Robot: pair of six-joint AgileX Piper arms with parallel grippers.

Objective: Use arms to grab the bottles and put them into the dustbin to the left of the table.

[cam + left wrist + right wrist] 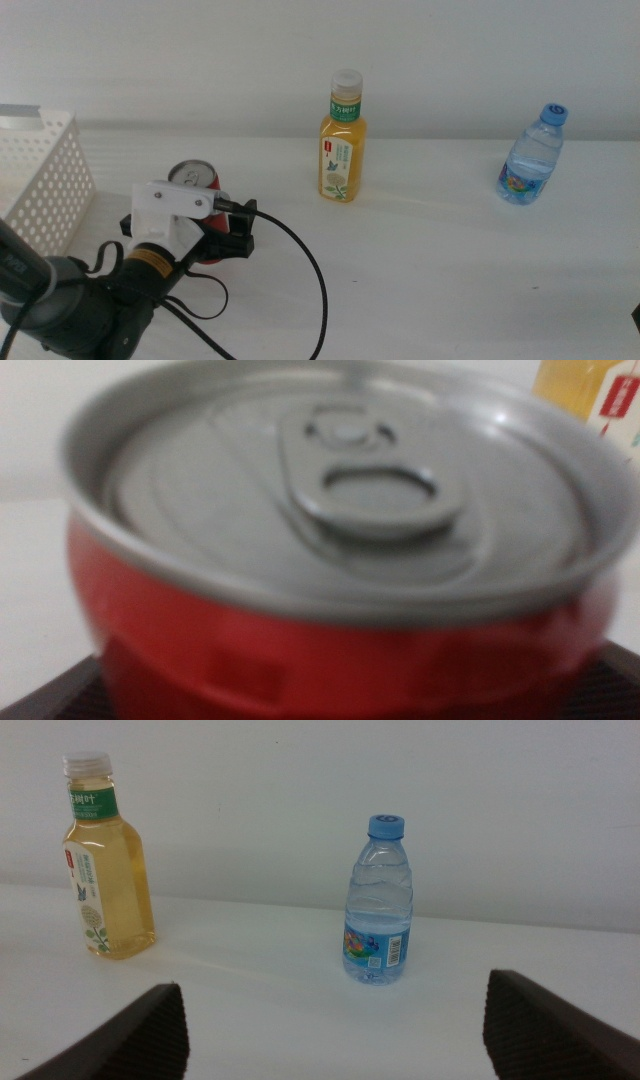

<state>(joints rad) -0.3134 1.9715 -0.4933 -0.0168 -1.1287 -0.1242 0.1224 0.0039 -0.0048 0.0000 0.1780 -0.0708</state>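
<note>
Middle view: left arm (90, 300) enters from the near-left corner of the table (450, 280), white wrist block and orange ring visible, black cable looping off toward the near edge. Left gripper (222, 238) sits at the red can (192, 178), which stands upright just beside the perforated white dustbin (45, 180) at the left edge. Left wrist view is filled by the can's grey lid and pull tab, slightly blurred, with a dark jaw at each lower corner close against the red wall; the jaws bracket the can, but firm contact cannot be told. Tea bottle (343, 140) stands upright near the far edge, about mid-table, well apart from the can. Water bottle (533, 155) stands upright toward the far-right. Right gripper (335, 1040): jaws spread wide, nothing between them, facing both bottles from the near side.
</note>
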